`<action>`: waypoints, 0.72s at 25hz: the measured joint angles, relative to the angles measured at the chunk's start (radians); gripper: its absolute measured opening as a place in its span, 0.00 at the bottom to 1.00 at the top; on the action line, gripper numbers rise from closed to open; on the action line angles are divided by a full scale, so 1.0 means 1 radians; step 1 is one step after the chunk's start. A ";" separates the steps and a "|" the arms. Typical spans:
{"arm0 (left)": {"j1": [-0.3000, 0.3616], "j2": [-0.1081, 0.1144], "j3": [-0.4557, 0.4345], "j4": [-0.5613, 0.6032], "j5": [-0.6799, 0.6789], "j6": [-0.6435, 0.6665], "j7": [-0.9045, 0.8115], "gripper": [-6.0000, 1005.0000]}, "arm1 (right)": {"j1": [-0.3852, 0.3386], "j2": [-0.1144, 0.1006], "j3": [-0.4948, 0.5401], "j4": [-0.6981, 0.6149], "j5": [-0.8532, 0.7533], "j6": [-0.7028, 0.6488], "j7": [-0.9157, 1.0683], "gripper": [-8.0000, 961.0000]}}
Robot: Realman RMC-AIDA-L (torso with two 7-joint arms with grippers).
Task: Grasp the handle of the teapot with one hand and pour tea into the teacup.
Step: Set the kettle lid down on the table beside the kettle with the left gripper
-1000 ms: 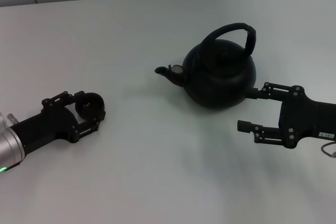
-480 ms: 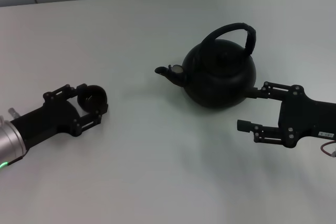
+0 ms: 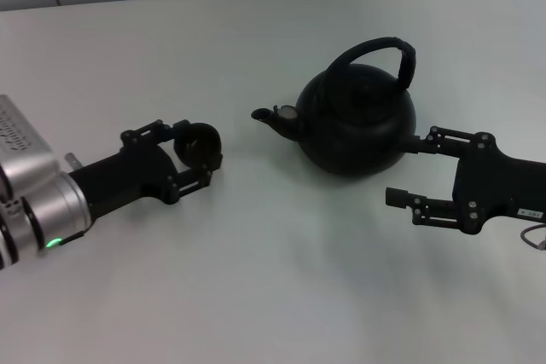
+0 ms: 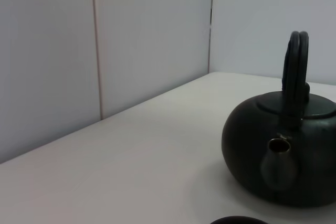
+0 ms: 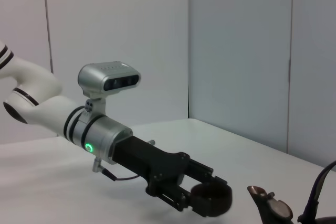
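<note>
The tabletop [image 3: 273, 279] is seen from above and in front by the head camera, with the teapot [image 3: 358, 121] at centre, the left hand [image 3: 194, 158] on one side and the right hand [image 3: 408, 172] on the other. From the left wrist, a low, near-level view is taken close to the teapot [image 4: 283, 150], spout-on, with the wall panels behind. From the right wrist, an equally low view is aimed across at the left hand [image 5: 207, 200]; the teapot and left hand are shared with the head view.
</note>
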 joint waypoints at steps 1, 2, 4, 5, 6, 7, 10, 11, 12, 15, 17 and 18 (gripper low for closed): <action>-0.007 0.000 -0.003 -0.011 0.000 -0.007 0.006 0.72 | 0.000 0.000 0.000 0.000 0.001 0.000 0.000 0.76; -0.007 0.000 -0.003 -0.011 0.000 -0.007 0.006 0.72 | 0.000 0.000 0.000 0.000 0.001 0.000 0.000 0.76; -0.019 -0.001 -0.009 -0.036 0.000 -0.021 0.026 0.72 | 0.001 0.000 0.000 0.000 0.001 0.000 0.000 0.76; -0.021 -0.001 -0.011 -0.041 0.000 -0.025 0.029 0.72 | 0.001 0.000 0.000 0.000 0.001 0.000 0.000 0.76; -0.023 -0.001 -0.011 -0.045 0.000 -0.027 0.030 0.73 | 0.001 0.000 0.000 0.000 0.002 0.000 -0.001 0.76; -0.023 -0.001 -0.011 -0.045 0.000 -0.027 0.030 0.73 | 0.001 0.000 0.000 -0.001 0.002 0.000 -0.001 0.76; -0.026 -0.001 -0.012 -0.051 0.000 -0.028 0.031 0.73 | 0.001 -0.001 0.000 -0.001 0.003 0.000 -0.001 0.76; -0.026 -0.001 -0.012 -0.053 0.000 -0.031 0.034 0.74 | 0.001 -0.001 0.000 -0.001 0.003 0.000 -0.001 0.76; -0.026 -0.001 -0.012 -0.053 0.000 -0.031 0.034 0.74 | 0.001 -0.001 0.000 -0.002 0.003 0.000 -0.001 0.76; -0.026 -0.001 -0.025 -0.075 0.000 -0.061 0.070 0.74 | 0.003 -0.001 0.000 -0.001 0.003 0.000 -0.001 0.76; -0.026 -0.001 -0.031 -0.082 0.000 -0.072 0.078 0.75 | 0.003 -0.002 0.000 -0.002 0.003 0.000 -0.002 0.76; -0.026 -0.001 -0.035 -0.087 0.000 -0.083 0.082 0.75 | 0.003 -0.002 0.000 -0.002 0.003 0.000 -0.002 0.76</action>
